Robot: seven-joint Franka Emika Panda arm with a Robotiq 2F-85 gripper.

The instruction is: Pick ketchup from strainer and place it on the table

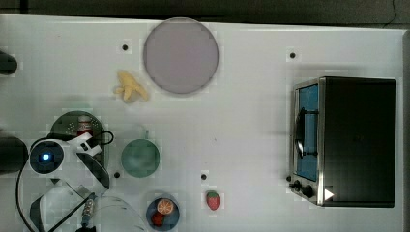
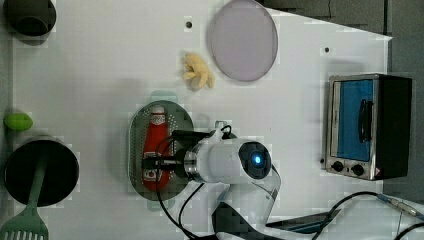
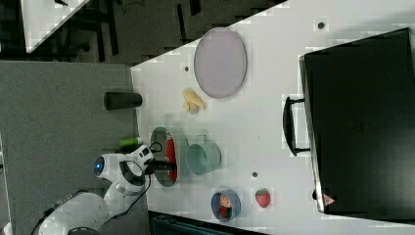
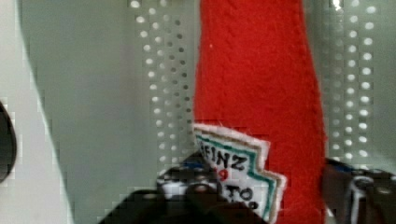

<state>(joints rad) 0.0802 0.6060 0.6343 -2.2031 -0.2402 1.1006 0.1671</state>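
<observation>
Ketchup (image 2: 154,145), a red bottle with a white-and-dark label, lies flat along the perforated bottom of the pale green oval strainer (image 2: 136,131), its cap toward the left view's top. The strainer rests on the white table (image 2: 100,75), just beside a teal cup (image 1: 140,158) on the top view's right. The gripper (image 2: 151,163) is lowered into the strainer over the labelled lower part of the bottle; in the wrist view one finger (image 4: 187,186) stands on each side of the red body at the label, close against it, though whether they press it firmly enough to hold cannot be told. Also on the table are a round grey plate (image 1: 180,55), a peeled banana (image 1: 129,87), a strawberry (image 1: 212,200), a small bowl of fruit (image 1: 162,211) and a toaster oven (image 1: 348,141).
</observation>
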